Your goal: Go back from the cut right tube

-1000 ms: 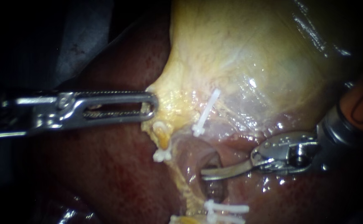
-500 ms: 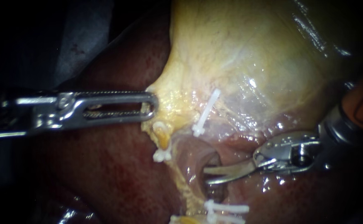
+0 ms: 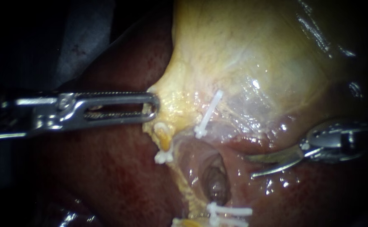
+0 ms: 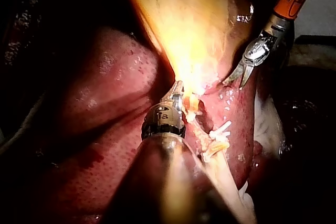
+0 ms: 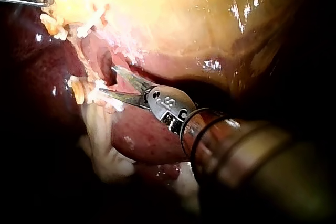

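The pale yellow gallbladder (image 3: 243, 50) lies over the dark red liver (image 3: 108, 168). My left instrument (image 3: 151, 107) comes in level from the left, its slotted jaws shut on the gallbladder's lower edge. Below that edge gapes the cut tube's open end (image 3: 215, 180). A white clip (image 3: 207, 115) sits just above it, and another clip (image 3: 164, 156) caps a yellow stump to its left. My right instrument (image 3: 250, 167) has two curved blades standing open, apart from the opening and to its right. The right wrist view shows those blades (image 5: 107, 79) parted just short of the tissue.
Two more white clips (image 3: 228, 211) lie across the tissue under the opening. In the left wrist view my right instrument (image 4: 234, 82) hangs beside the gallbladder, ahead of my left instrument (image 4: 176, 92). Wet liver surface lies under the right instrument's blades.
My right instrument has drawn back to the right, out of the cut opening, and its blades have parted. The left instrument and the clips have not moved.
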You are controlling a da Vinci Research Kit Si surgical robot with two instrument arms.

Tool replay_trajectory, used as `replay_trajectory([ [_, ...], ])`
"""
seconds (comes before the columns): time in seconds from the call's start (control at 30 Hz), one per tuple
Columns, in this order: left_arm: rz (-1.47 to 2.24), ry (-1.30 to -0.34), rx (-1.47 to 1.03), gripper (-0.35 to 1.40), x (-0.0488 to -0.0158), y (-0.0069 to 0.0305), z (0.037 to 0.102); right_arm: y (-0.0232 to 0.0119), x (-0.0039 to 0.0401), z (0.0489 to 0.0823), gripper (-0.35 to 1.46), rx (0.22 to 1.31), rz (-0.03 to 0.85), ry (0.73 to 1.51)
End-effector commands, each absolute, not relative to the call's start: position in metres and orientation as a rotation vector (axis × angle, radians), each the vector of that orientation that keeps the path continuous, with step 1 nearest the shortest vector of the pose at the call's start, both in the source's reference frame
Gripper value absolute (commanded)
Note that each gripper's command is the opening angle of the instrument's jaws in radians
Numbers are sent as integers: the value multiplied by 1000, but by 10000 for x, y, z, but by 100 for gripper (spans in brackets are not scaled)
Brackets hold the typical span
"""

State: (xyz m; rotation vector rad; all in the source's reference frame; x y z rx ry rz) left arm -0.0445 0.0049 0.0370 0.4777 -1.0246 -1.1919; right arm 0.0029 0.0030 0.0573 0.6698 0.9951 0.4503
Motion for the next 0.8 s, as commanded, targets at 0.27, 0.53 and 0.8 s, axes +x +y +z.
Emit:
replay_trajectory([
  [0.27,-1192,-1025,478,-35,-446,49,371,55,15,549,78,598,439,1057],
  [0.53,-1192,-1025,477,-35,-447,49,372,63,7,543,72,578,424,1068],
  [0.8,-1194,-1024,471,-35,-453,47,376,67,7,541,72,568,423,1074],
])
